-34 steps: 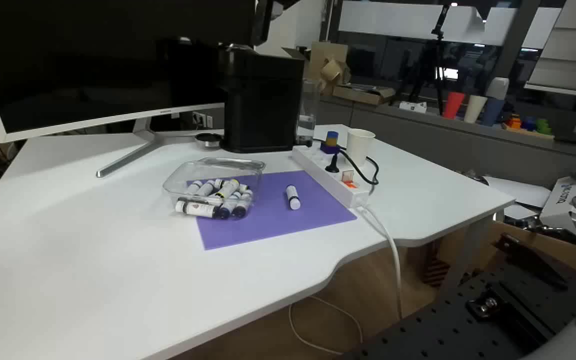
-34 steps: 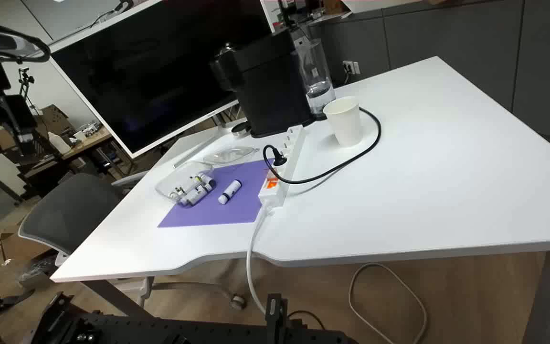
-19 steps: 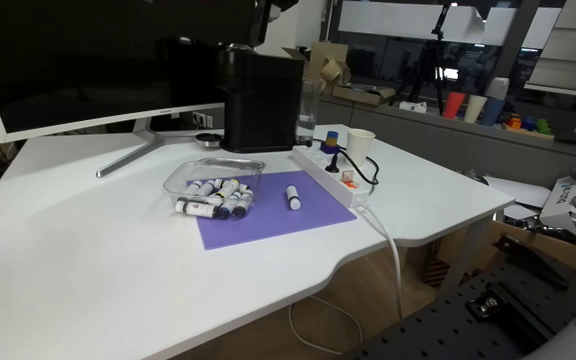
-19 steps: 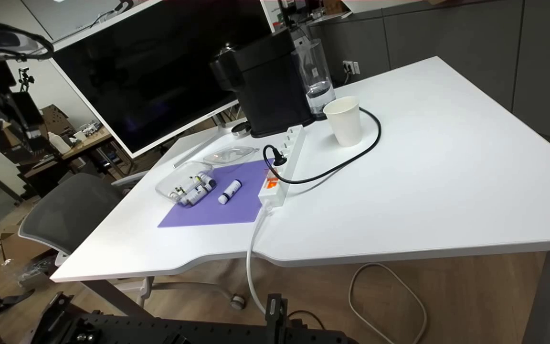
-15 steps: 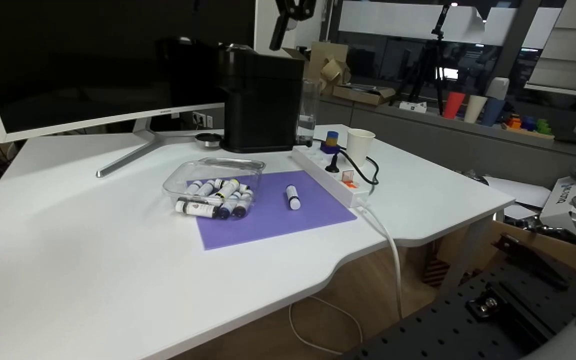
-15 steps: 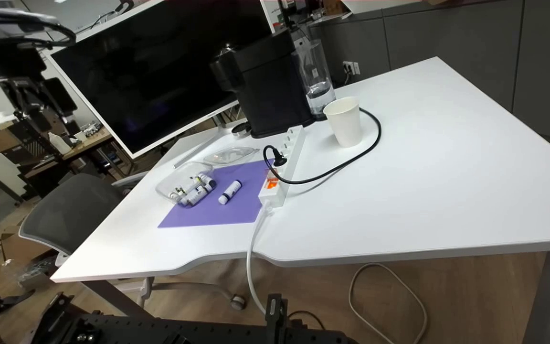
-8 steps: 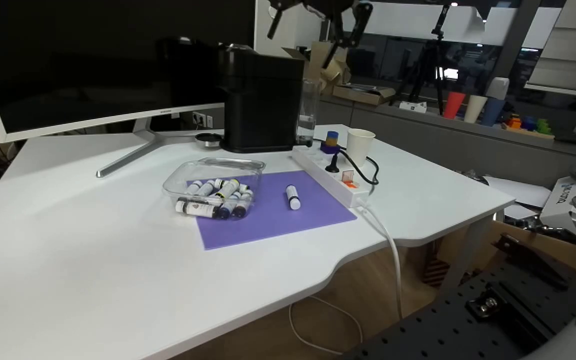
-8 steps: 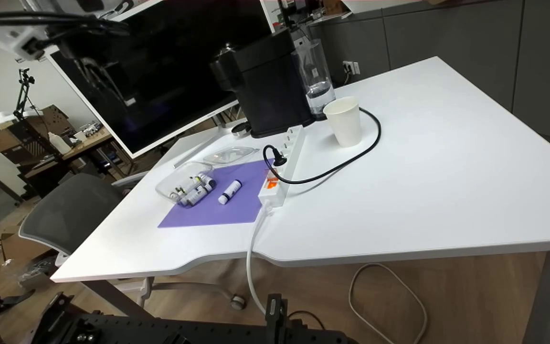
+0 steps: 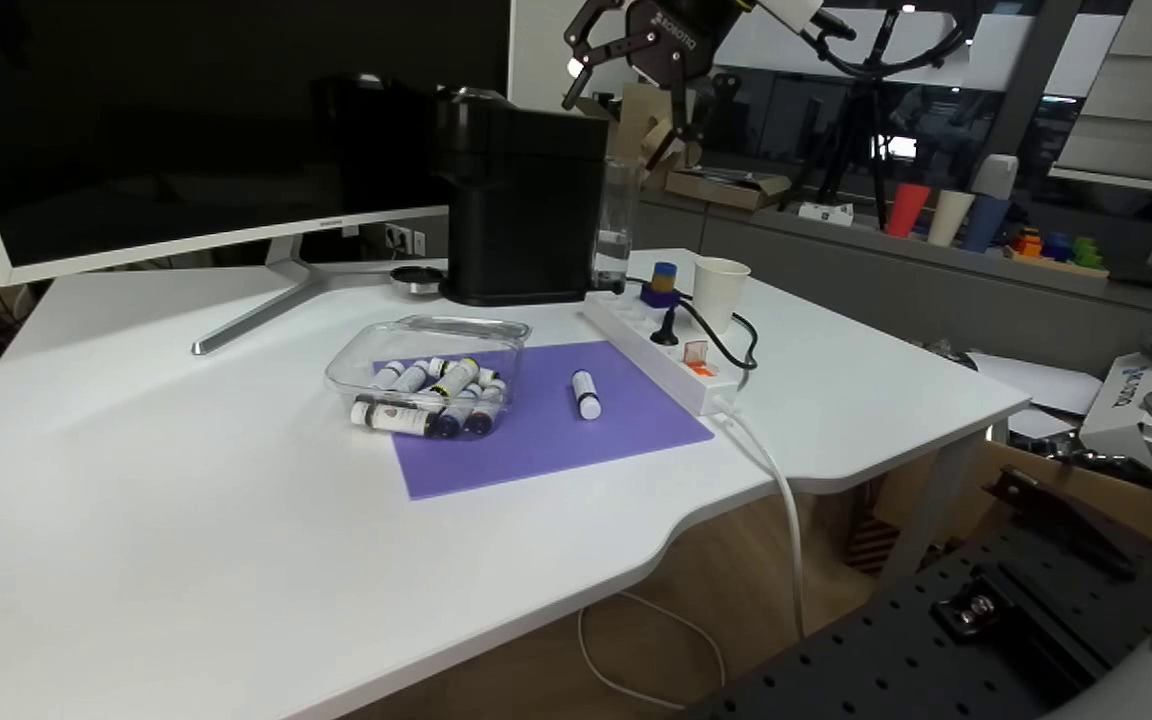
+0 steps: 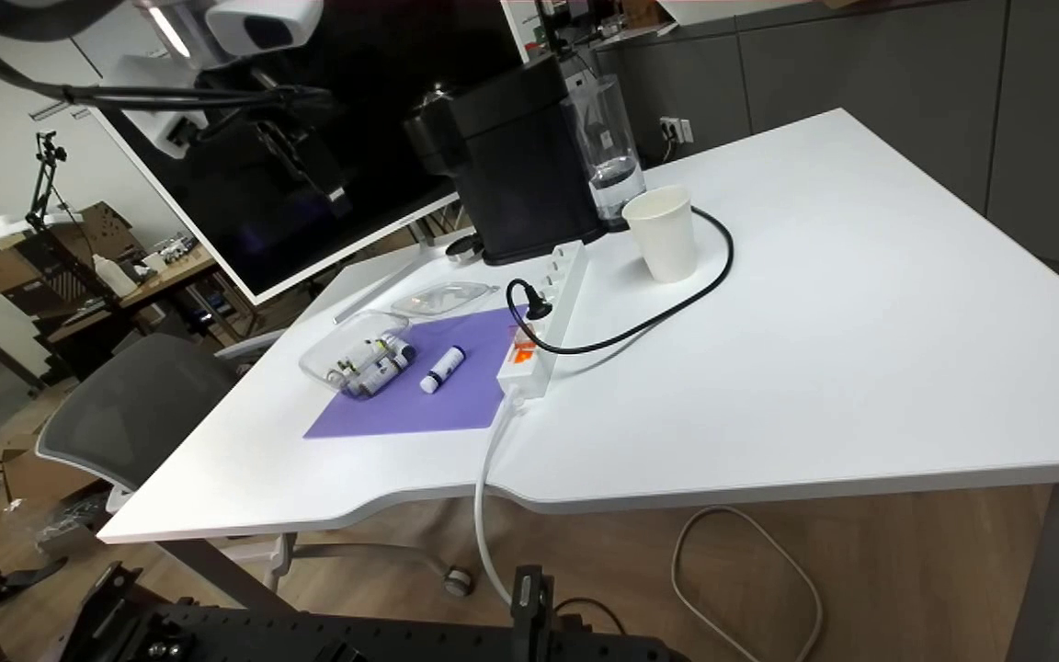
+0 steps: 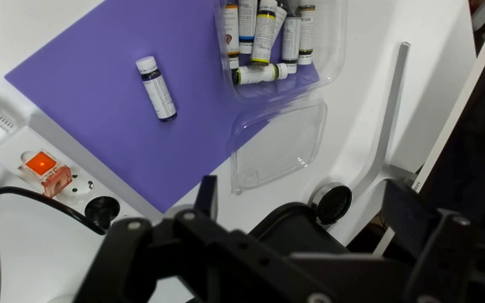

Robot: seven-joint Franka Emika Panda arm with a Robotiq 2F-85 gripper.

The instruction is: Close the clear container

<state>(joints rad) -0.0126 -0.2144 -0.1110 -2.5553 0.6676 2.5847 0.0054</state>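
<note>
The clear container (image 9: pixel 344 372) is a low transparent tub with several small white-labelled bottles in it. It sits partly on the purple sheet (image 9: pixel 536 450) and also shows in an exterior view (image 10: pixel 316 357) and in the wrist view (image 11: pixel 338 50). Its clear lid (image 11: pixel 280 143) lies folded back, flat on the table beside it, and also shows in an exterior view (image 10: pixel 442 297). A loose white bottle (image 9: pixel 586 395) lies on the sheet. My gripper (image 9: pixel 614 128) is open and empty, high above the table. In the wrist view my gripper (image 11: pixel 301 191) has its fingers wide apart.
A tall black machine (image 9: pixel 526 200) stands below and near the gripper, with a water tank (image 10: pixel 615 165) behind it. A monitor (image 9: pixel 216 130) stands at the back. A power strip (image 9: pixel 656 350), black cable (image 10: pixel 667 317), paper cup (image 10: pixel 663 234) and round metal dish (image 11: pixel 332 203) are nearby.
My gripper has come into fuller view, moving rightward in both exterior views, from the left edge in one of them, and its fingers now show apart. The container, lid and bottles have not moved.
</note>
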